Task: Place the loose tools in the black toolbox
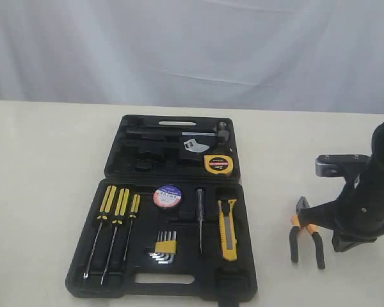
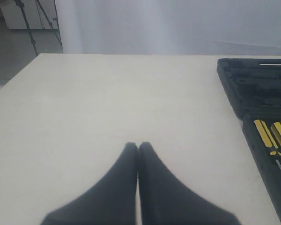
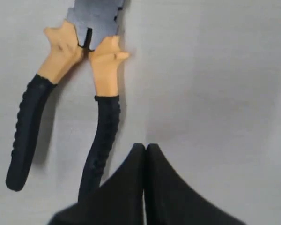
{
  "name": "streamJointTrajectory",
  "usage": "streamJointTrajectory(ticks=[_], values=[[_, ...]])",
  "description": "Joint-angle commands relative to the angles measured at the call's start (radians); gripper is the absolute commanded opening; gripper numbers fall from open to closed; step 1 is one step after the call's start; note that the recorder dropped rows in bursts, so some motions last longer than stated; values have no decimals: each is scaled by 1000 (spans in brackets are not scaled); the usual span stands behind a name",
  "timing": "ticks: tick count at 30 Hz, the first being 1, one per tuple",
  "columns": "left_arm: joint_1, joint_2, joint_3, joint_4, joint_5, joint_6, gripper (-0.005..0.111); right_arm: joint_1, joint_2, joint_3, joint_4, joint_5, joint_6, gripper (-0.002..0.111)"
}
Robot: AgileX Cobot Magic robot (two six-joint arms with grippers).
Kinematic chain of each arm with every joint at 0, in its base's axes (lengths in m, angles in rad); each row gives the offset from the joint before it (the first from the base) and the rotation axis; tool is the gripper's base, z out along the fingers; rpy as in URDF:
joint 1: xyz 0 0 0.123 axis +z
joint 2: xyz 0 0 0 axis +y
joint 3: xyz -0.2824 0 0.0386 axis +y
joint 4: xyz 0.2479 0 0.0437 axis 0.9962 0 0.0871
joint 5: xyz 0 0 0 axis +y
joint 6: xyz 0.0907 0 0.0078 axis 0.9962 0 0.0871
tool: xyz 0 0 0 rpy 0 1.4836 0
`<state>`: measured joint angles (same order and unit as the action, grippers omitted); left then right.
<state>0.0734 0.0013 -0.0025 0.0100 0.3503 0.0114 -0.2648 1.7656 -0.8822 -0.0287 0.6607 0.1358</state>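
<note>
The black toolbox (image 1: 96, 284) lies open mid-table. In it are the yellow tape measure (image 1: 218, 164), the black tape roll (image 1: 169, 196) with its white-purple label, and the yellow-black utility knife (image 1: 228, 220). The orange-and-black-handled pliers (image 1: 318, 246) lie on the table right of the box. My right arm (image 1: 365, 204) stands beside them. My right gripper (image 3: 145, 146) is shut and empty, with its tips next to one black handle of the pliers (image 3: 105, 112). My left gripper (image 2: 137, 144) is shut and empty over bare table left of the toolbox (image 2: 253, 89).
Three yellow-black screwdrivers (image 1: 115, 211) and hex keys in a yellow holder (image 1: 164, 247) sit in the box's near half. A hammer and wrench (image 1: 193, 146) fill the far half. A white curtain hangs behind the table.
</note>
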Motion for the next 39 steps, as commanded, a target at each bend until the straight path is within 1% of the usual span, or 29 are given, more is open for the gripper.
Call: streamJointTrajectory(ticks=[1,4,7,16,18,21,29,34,39], values=[[-5,-1,3,-10,-8,-4,0,1,23,6,-3,-8,1,-1],[-5,-1,3,-10,-8,-4,0,1,33,6,3,-8,-2,-1],[-5,-1,3,-10,-8,-4,0,22,45,6,5,-11,-10,-1],[-5,-1,3,-10,-8,-4,0,157,78,-23,29,-69,-18,-1],[-5,-1,3,-10,-8,-4,0,175,78,-46,29,-79,-18,-1],[-5,-1,3,-10,-8,-4,0,178,79,-85,29,-72,-18,-1],[-5,-1,3,-10,-8,-4,0,174,79,-165,1,36,-38,-1],[-5,-1,3,-10,-8,-4,0,174,72,-182,1,63,-84,-1],[-5,-1,3,-10,-8,-4,0,174,54,-229,1,160,-163,-1]])
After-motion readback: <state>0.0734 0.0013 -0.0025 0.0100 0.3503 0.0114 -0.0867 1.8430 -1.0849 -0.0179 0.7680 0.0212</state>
